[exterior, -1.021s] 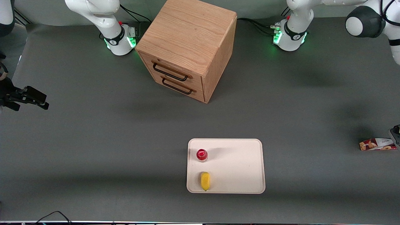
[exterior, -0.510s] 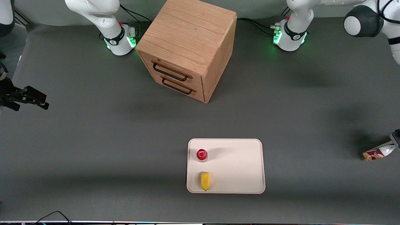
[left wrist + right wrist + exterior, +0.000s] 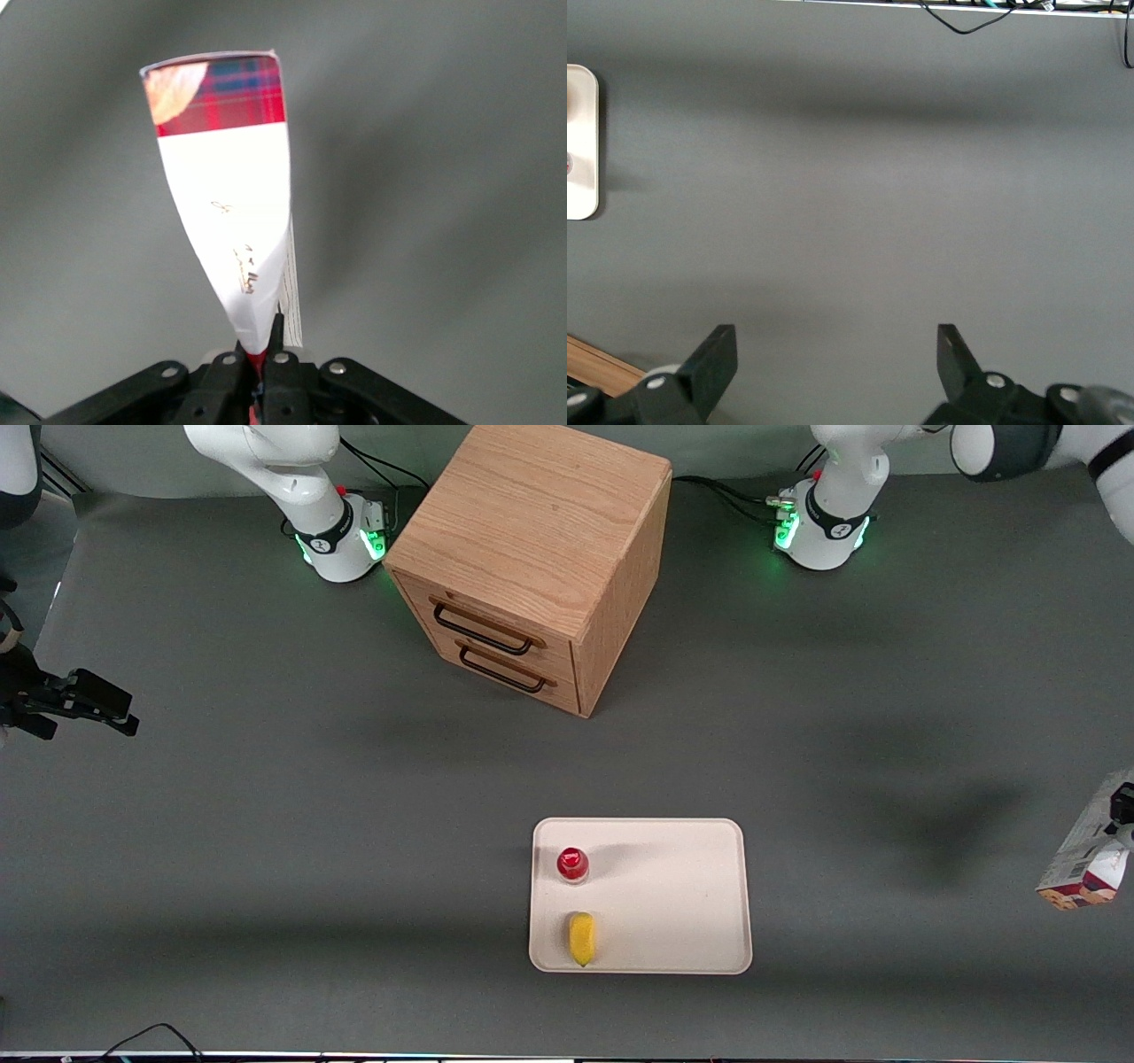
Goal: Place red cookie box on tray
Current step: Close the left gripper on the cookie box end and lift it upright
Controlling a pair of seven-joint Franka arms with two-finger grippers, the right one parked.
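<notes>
The gripper (image 3: 1118, 819), jaws clamped on one end of the red cookie box (image 3: 1085, 859), hangs at the surface's working-arm edge; the tray (image 3: 673, 886) lies well apart, toward the middle.

Tray (image 3: 673, 886): on the table (image 3: 266, 824), nearer the front camera than the drawer cabinet (image 3: 532, 558). On the tray: bottle (image 3: 572, 864); yellow item (image 3: 581, 938), nearer the camera. Gripper (image 3: 263, 372): at the working arm's end of the table, clamped on the red cookie box (image 3: 1085, 855), held above the table, well apart from the tray.
</notes>
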